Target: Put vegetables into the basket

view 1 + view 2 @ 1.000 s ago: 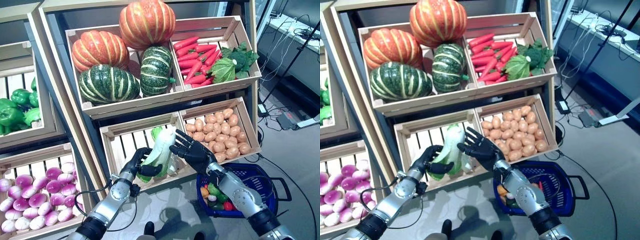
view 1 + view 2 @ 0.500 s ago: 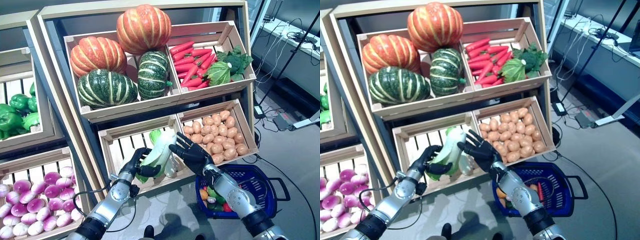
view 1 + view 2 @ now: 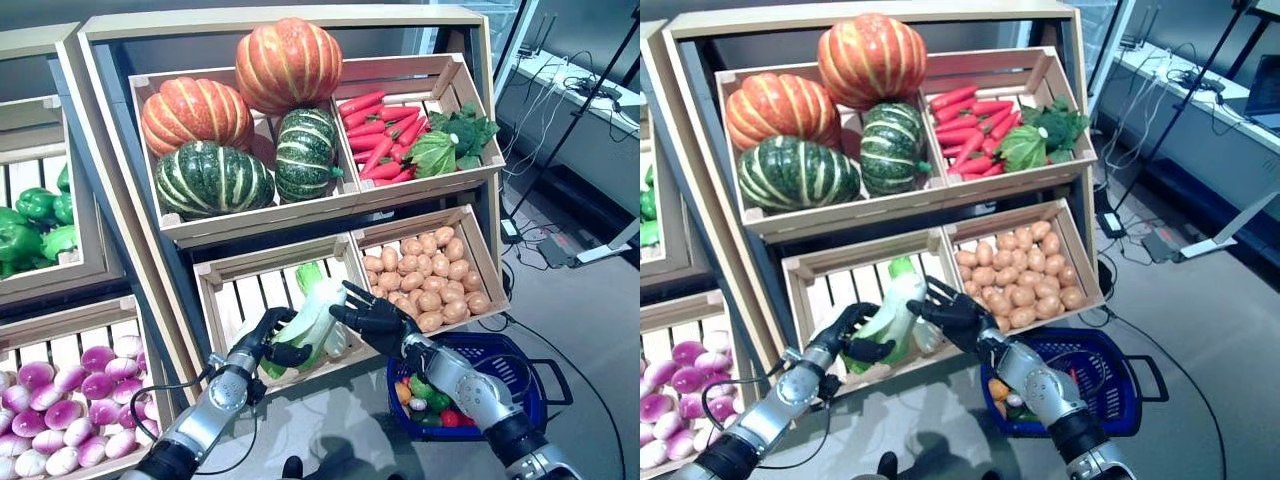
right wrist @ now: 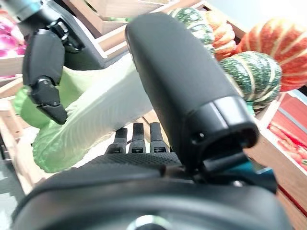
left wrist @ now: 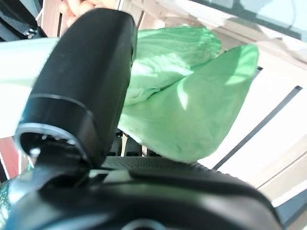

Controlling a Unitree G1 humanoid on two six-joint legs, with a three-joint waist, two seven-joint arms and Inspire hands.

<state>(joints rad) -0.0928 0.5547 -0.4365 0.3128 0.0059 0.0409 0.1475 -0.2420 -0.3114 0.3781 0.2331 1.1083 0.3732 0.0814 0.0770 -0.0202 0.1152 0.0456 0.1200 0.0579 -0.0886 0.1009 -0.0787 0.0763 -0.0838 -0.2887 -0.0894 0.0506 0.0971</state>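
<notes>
We hold the cabbage (image 3: pixel 310 318) in our left robot hand (image 3: pixel 268 338), fingers and thumb curled round its lower leafy part, so the pale stalk end points up and away from the palm. It hangs just in front of the slatted crate (image 3: pixel 240 290) it seems to have come from. Our right robot hand (image 3: pixel 375 318) is right beside it on the far side, fingers spread and straight, fingertips near or touching the stalk but not closed on it.

The basket (image 3: pixel 520 365) sits on the floor below and behind our right robot hand, already carrying a few small vegetables (image 3: pixel 425 395). We judge this to be a handover, left to right, before the drop.

What could go wrong from here:
- The left grip sits on soft leaves, so the cabbage could slide or tip if the left lets go before the right closes.
- The right fingers lie along one side only; a shallow close could push the cabbage away rather than catch it.
- The potatoes (image 3: pixel 430 285) lie just past the right robot hand, and a wide swing could knock some out.
</notes>
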